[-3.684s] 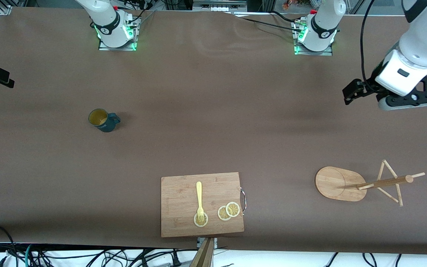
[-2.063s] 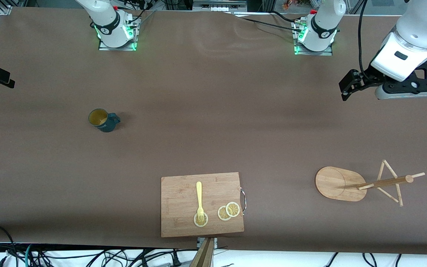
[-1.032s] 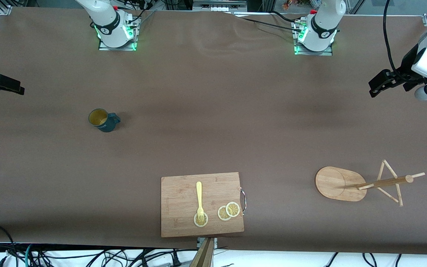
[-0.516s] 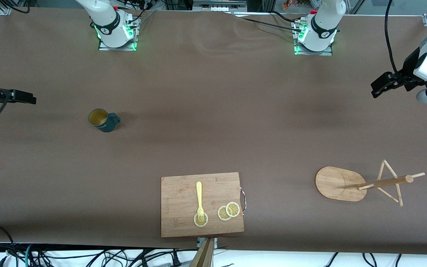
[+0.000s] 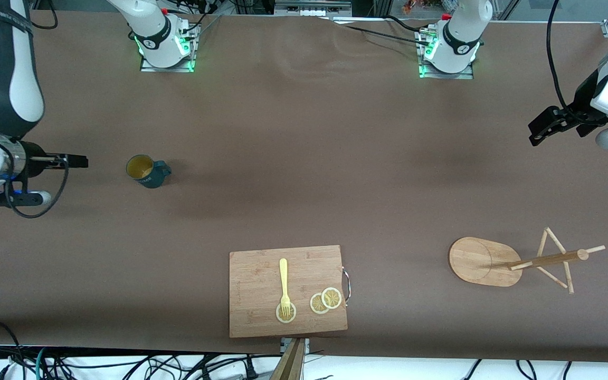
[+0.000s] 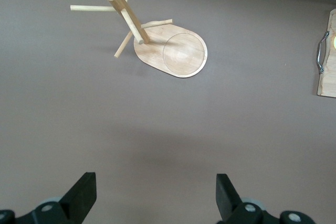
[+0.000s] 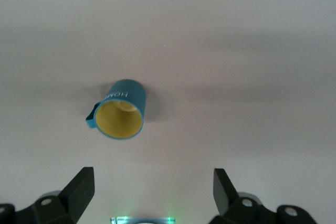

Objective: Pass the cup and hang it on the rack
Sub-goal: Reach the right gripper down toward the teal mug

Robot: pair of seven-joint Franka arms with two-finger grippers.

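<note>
While both arms hang above a brown worktop (image 5: 304, 158), the front view shows the cup (image 5: 147, 171), a dark teal mug with a yellowish inside, standing upright toward the right arm's end, with the right tool (image 5: 74, 161) in the air just beside it, empty. At the left arm's end the left tool (image 5: 541, 126) hovers over bare worktop, holding nothing, well apart from the rack (image 5: 515, 259), a bamboo mug tree that stands nearer the front camera. A cutting board (image 5: 251, 295) lies at the front edge between cup and rack, carrying a yellow fork (image 5: 283, 279) and three lemon slices (image 5: 325, 301). From the left wrist, the rack (image 6: 157, 40) stands upright on its oval base, its pegs bare, while both fingertips (image 6: 84, 195) are spread wide with only worktop between them. From the right wrist, the cup (image 7: 121, 111) sits alone on the worktop, its handle to one side, and the tool's fingertips (image 7: 81, 187) stand wide apart, clear of the cup.
</note>
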